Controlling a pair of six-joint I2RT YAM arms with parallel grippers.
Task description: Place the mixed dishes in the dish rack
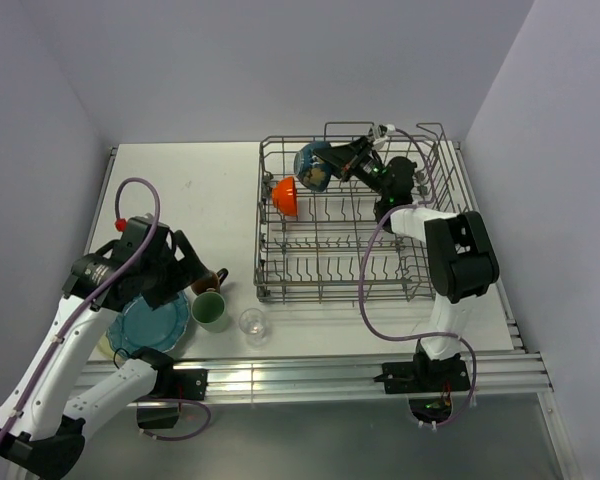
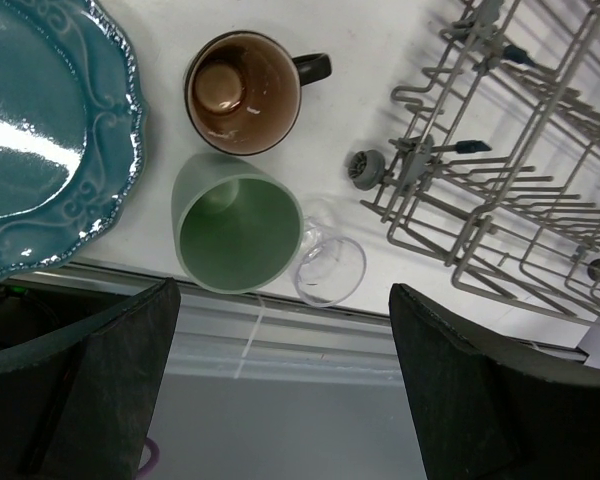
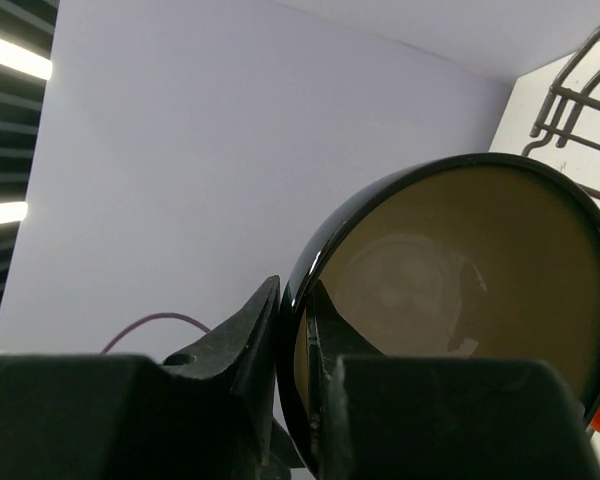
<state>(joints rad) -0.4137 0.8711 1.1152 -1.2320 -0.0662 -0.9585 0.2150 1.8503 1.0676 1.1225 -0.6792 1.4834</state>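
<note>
Right gripper (image 1: 342,160) pinches blue bowl (image 1: 313,167) rim, rack (image 1: 320,296) beneath; left gripper (image 2: 280,340) wide open, empty, green mug (image 2: 235,225) just below.

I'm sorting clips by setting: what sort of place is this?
Probably a lab test bench, not a kitchen: plain walls, a white table edged by a metal rail, a lone dish rack.

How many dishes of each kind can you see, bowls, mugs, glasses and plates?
Bowls: 2, orange bowl, blue bowl
Mugs: 2, pale green mug, dark brown mug
Glasses: 1, clear glass
Plates: 1 clearly seen, teal plate
Total: 6
</note>
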